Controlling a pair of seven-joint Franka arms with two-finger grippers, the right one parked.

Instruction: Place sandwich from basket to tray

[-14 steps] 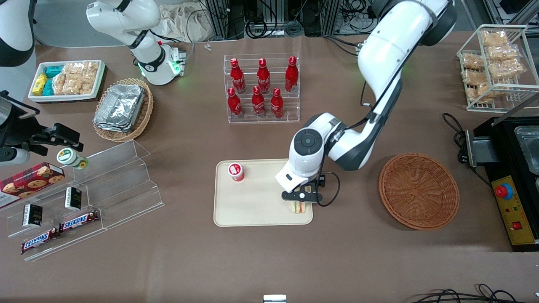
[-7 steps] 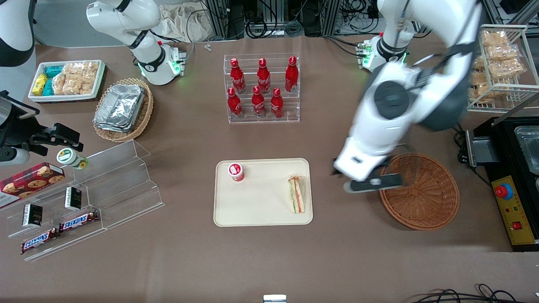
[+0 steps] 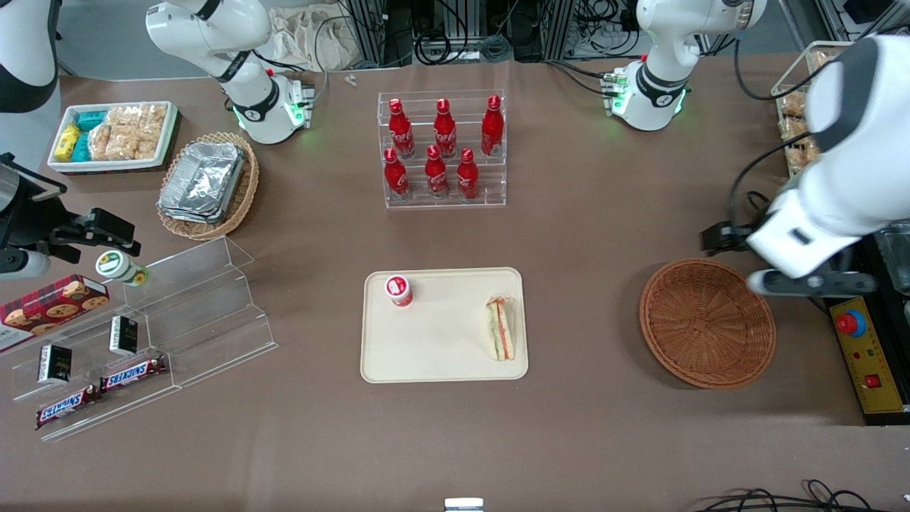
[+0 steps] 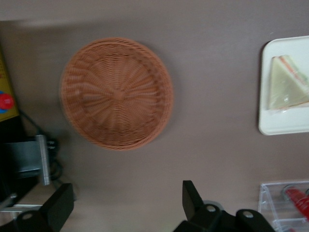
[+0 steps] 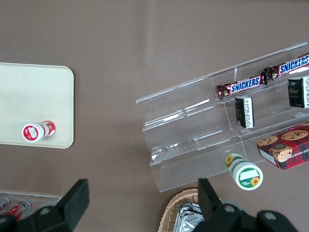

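The gripper (image 4: 128,205) hung high over the brown table (image 4: 212,96) with its two dark fingers (image 4: 193,198) spread wide and nothing between them. Below it the basket (image 4: 116,94) sat empty. Well apart from the basket, the sandwich (image 4: 287,83) stood on its edge on the tray (image 4: 270,128). A clear rack (image 4: 280,203) with a red bottle (image 4: 297,200) showed beside the fingers.
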